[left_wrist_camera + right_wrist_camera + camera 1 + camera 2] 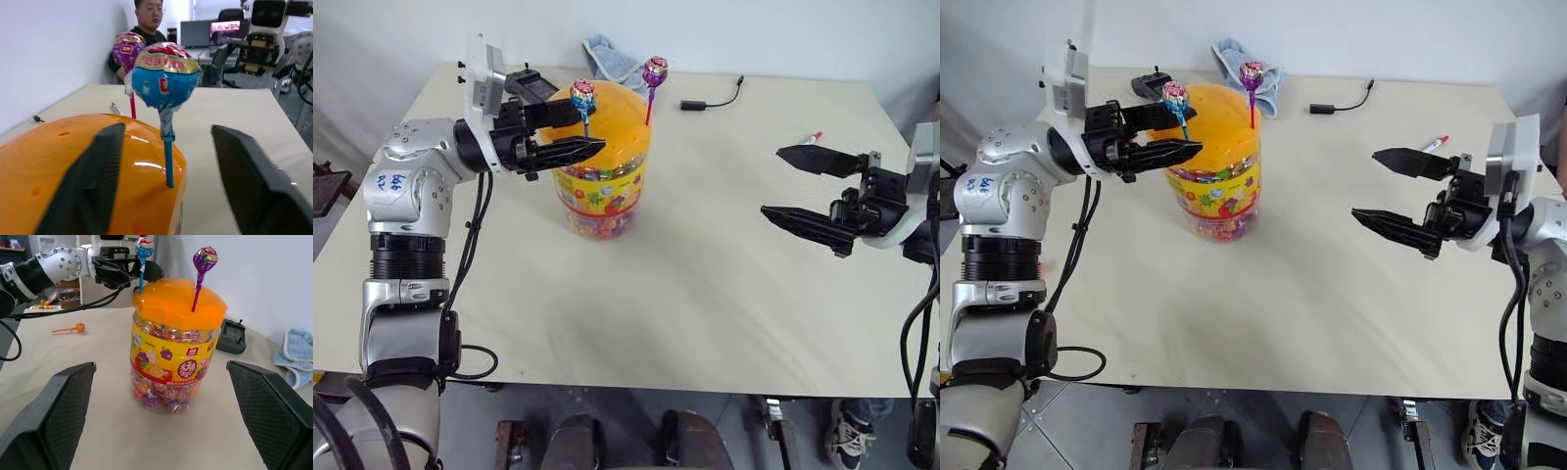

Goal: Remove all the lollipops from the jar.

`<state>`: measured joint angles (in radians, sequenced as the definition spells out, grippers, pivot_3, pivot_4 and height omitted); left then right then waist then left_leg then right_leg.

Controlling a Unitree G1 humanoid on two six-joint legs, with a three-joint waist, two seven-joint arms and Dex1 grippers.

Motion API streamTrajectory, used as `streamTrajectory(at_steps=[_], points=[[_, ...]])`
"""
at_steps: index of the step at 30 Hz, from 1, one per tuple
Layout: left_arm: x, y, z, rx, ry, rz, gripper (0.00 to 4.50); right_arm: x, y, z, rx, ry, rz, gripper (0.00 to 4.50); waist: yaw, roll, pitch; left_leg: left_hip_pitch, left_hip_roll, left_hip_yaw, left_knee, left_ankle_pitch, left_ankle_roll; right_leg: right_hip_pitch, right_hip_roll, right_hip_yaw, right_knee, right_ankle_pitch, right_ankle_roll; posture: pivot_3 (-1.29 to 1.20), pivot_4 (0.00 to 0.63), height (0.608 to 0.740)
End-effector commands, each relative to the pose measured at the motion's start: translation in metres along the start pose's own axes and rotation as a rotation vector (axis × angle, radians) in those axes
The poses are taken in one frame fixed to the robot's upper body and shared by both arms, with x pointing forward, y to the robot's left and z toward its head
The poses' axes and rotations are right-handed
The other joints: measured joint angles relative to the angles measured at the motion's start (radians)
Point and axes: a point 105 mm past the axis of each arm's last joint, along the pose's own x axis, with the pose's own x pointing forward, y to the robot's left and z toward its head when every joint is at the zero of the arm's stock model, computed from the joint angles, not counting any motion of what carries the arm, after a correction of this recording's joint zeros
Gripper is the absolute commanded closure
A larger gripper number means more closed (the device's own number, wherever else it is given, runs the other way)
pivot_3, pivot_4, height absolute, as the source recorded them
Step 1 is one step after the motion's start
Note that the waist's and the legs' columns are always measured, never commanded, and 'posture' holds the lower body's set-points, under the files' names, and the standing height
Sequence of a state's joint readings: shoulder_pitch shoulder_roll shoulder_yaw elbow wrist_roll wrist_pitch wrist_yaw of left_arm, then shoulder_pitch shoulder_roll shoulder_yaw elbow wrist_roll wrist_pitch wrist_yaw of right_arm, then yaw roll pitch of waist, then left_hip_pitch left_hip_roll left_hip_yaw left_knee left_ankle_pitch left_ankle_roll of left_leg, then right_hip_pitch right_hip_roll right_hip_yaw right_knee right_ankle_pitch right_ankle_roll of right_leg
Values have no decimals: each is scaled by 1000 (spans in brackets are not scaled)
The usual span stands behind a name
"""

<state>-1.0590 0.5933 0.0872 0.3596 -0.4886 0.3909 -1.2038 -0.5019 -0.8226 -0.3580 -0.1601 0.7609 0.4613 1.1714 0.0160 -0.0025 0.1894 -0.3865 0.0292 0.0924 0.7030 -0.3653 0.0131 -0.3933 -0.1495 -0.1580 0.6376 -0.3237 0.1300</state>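
Left gripper (166,161) half-open astride the blue lollipop (165,81) stick, seemingly not touching; right gripper (1389,191) wide, empty.

Three lollipops: a blue-headed one (144,248) and a purple one (205,258) stand in the lid of the one jar (172,362), and an orange one (78,327) lies on the desk (724,294). One marker (811,138), one cable (710,99), one blue cloth (610,59), one black remote (233,335).
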Motion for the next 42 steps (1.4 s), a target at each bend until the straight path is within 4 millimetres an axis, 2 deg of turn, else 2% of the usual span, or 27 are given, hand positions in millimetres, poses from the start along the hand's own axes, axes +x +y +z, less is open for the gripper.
streamTrajectory(at_steps=[1,6,14,16,20,22,24,26,29,32,35,37,42], points=[[5,0,6,25,0,-21,2789,-6,2,15,-59,-14,-16,0,2,0,0,0,0,0,0,0,0,0,0,0,0,0,0,0,150,740],[9,4,18,52,-31,-19,4399,-7,2,16,-63,-16,-26,0,6,0,0,0,0,0,1,0,0,0,0,0,0,0,0,0,150,740],[7,14,61,129,-110,57,4453,-6,-2,16,-69,-20,-21,0,6,0,0,-1,0,-1,2,0,1,0,0,0,0,0,0,0,150,740],[-1,22,70,135,-91,137,4453,-5,-3,17,-69,-22,-16,0,4,0,0,-1,0,-1,2,0,1,0,0,0,0,0,0,0,150,740],[-17,36,71,100,-1,286,4453,-4,-4,17,-68,-23,-9,0,1,0,0,-1,1,-1,2,0,1,0,0,0,0,0,0,0,150,740],[-38,48,68,57,66,426,4453,-4,-4,16,-64,-18,-2,0,-3,0,0,-1,1,-1,2,0,1,0,0,0,0,0,0,0,150,740],[-63,58,60,-15,159,586,4453,-3,-5,15,-59,-16,7,0,-9,0,0,-1,1,-1,2,0,1,0,0,0,0,0,0,0,150,740],[-87,60,46,-107,269,702,4453,-2,-5,14,-54,-19,16,0,-16,0,0,-1,1,-1,1,0,1,0,0,0,1,0,0,0,150,740],[-127,49,13,-178,502,868,4453,1,-7,13,-49,-22,38,0,-21,0,0,0,0,-1,-1,0,1,0,0,1,1,0,0,0,150,740],[-149,31,-14,-272,619,938,4453,3,-6,14,-45,-27,62,0,-19,0,0,1,1,-1,-1,0,1,-1,0,1,2,0,0,0,150,740],[-167,6,-47,-390,764,965,4453,3,-3,19,-42,-46,102,0,-16,0,0,-1,1,-2,0,0,1,-1,0,1,2,0,0,0,150,740],[-172,-10,-63,-453,831,962,4453,4,0,20,-36,-50,132,0,-14,0,0,-1,1,-2,0,0,1,0,0,1,2,0,0,0,150,740],[-173,-35,-86,-579,926,957,4453,4,27,13,22,-2,268,0,-1,0,0,-1,1,-2,0,0,1,0,0,2,2,0,0,0,150,740]])
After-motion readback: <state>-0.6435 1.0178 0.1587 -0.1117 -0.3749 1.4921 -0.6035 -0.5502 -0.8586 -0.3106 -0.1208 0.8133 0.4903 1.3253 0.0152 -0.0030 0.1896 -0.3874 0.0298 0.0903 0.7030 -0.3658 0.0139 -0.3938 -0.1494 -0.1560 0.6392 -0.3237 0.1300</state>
